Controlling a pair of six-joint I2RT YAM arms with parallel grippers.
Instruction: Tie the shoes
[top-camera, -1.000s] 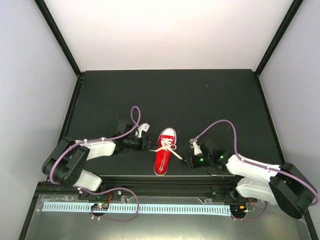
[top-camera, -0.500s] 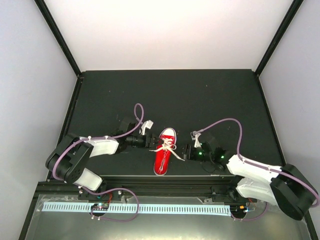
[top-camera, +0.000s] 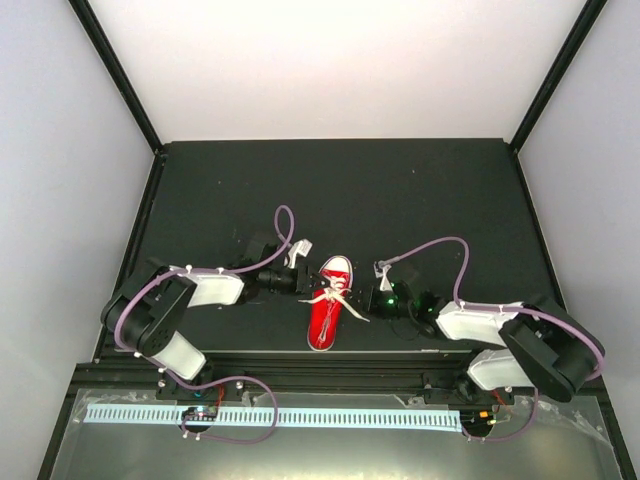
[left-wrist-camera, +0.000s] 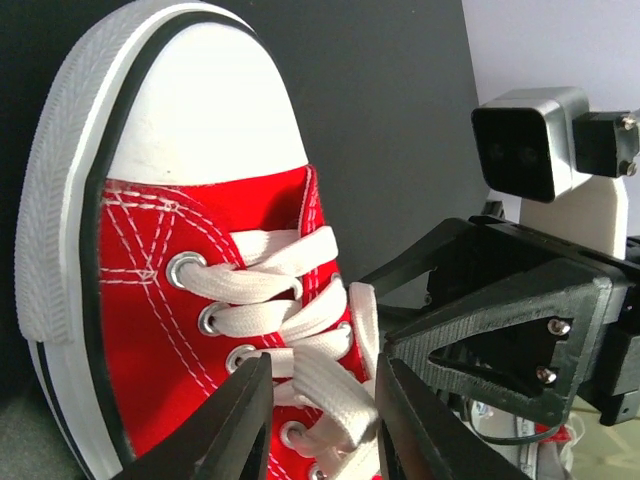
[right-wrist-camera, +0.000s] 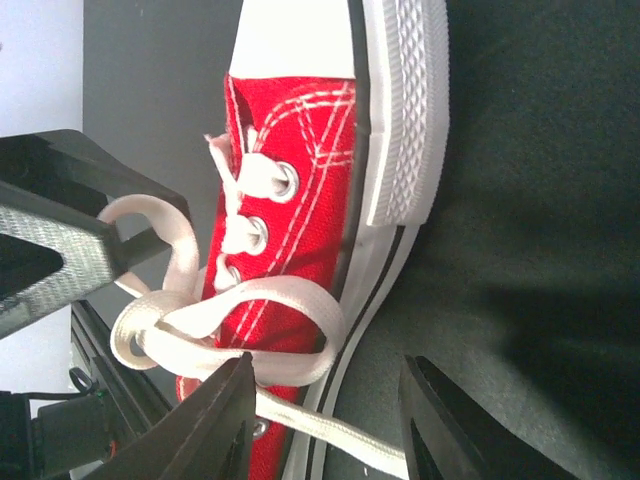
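Reaching low from either side of the sneaker, left pincer narrowly straddles a lace, right pincer stands part-open.

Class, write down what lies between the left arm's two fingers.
A stretch of white lace lies between the left fingers, above the red sneaker. The left wrist view shows it.

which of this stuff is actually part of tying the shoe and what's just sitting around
Part of the job:
- red sneaker
- white laces
- left end effector
- right end effector

Just there:
- black table
- purple cables
- white slotted strip at the near edge
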